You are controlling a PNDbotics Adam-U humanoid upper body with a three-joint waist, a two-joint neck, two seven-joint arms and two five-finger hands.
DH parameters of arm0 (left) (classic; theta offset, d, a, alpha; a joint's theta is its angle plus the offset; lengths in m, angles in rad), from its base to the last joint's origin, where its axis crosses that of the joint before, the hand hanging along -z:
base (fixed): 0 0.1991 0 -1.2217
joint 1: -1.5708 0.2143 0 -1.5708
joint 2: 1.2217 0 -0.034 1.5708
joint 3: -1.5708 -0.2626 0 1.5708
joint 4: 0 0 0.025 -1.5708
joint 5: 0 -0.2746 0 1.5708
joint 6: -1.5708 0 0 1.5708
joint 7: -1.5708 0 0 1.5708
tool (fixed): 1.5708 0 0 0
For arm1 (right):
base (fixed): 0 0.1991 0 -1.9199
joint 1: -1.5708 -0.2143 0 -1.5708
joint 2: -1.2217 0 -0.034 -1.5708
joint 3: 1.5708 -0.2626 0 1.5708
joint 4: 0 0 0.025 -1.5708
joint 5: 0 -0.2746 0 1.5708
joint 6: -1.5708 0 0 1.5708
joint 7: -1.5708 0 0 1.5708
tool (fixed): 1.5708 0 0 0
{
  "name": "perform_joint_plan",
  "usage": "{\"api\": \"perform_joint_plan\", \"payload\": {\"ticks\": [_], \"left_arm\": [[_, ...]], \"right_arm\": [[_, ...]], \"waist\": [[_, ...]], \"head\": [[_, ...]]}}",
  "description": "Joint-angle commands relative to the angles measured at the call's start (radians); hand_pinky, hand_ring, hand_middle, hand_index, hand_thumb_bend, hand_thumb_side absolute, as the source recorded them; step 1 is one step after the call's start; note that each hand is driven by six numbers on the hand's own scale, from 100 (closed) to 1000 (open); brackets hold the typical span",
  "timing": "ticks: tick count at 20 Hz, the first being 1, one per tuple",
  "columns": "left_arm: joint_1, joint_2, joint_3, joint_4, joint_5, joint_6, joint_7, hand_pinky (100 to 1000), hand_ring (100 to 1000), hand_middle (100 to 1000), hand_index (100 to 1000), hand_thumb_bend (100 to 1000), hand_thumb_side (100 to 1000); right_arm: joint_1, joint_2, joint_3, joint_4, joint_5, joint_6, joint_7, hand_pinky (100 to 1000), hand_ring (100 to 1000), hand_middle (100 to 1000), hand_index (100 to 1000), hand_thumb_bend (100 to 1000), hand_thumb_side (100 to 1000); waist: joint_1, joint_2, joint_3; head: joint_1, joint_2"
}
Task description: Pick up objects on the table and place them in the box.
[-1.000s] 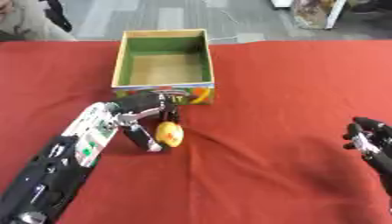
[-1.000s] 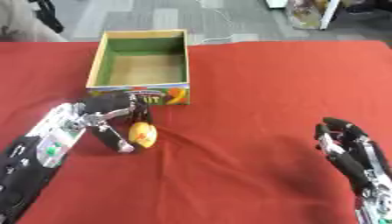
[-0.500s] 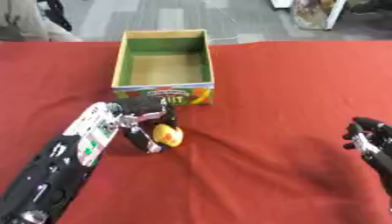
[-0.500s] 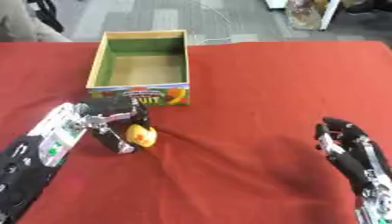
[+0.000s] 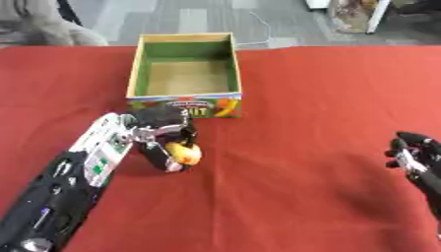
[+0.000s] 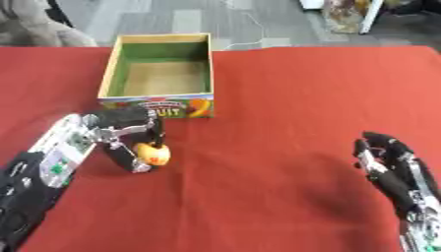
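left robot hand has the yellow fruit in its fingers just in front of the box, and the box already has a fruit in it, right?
Not quite: the box is empty; the left eye view shows only its bare bottom and green walls. The rest holds: the left robot hand has its fingers curled round the yellow fruit, just in front of the box over the red tablecloth.

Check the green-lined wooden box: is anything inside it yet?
Empty. The green-lined wooden box shows only bare floor; the yellow-orange fruit sits outside, in the left robot hand.
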State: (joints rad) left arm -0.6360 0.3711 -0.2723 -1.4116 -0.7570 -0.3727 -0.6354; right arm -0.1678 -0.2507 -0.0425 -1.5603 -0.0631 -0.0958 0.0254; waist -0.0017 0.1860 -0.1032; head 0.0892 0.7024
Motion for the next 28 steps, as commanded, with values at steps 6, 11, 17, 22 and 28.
{"api": "perform_joint_plan", "payload": {"ticks": [6, 11, 17, 22, 28], "left_arm": [[-0.074, 0.087, 0.047, -0.121, 0.126, 0.022, -0.033, 195, 269, 269, 415, 348, 100], [-0.109, 0.1, 0.073, -0.108, 0.118, 0.045, 0.006, 194, 269, 269, 417, 364, 100], [-0.175, 0.077, 0.107, 0.014, 0.002, 0.084, 0.184, 204, 283, 281, 431, 385, 100], [-0.245, 0.038, 0.139, 0.166, -0.133, 0.104, 0.355, 218, 294, 289, 439, 388, 100], [-0.321, -0.014, 0.201, 0.376, -0.307, 0.169, 0.554, 266, 328, 320, 446, 400, 100]], "right_arm": [[-0.008, -0.018, -0.009, -0.006, 0.001, 0.001, -0.004, 562, 628, 609, 759, 223, 383], [-0.009, -0.018, -0.009, -0.006, 0.0, 0.001, -0.003, 562, 628, 609, 759, 221, 383], [-0.013, -0.016, -0.006, -0.007, -0.001, 0.001, 0.0, 562, 627, 609, 759, 221, 383], [-0.012, -0.014, -0.003, -0.006, -0.001, 0.001, 0.003, 562, 627, 609, 759, 221, 383], [-0.015, -0.012, 0.003, -0.005, 0.001, 0.001, 0.009, 562, 627, 609, 759, 222, 382]], "waist": [[0.003, -0.021, 0.002], [0.003, -0.021, -0.001], [0.001, -0.02, -0.008], [-0.001, -0.019, -0.019], [-0.001, -0.014, -0.038]], "head": [[-0.008, 0.006], [-0.009, 0.001], [-0.005, -0.008], [0.001, -0.014], [0.011, -0.018]]}}
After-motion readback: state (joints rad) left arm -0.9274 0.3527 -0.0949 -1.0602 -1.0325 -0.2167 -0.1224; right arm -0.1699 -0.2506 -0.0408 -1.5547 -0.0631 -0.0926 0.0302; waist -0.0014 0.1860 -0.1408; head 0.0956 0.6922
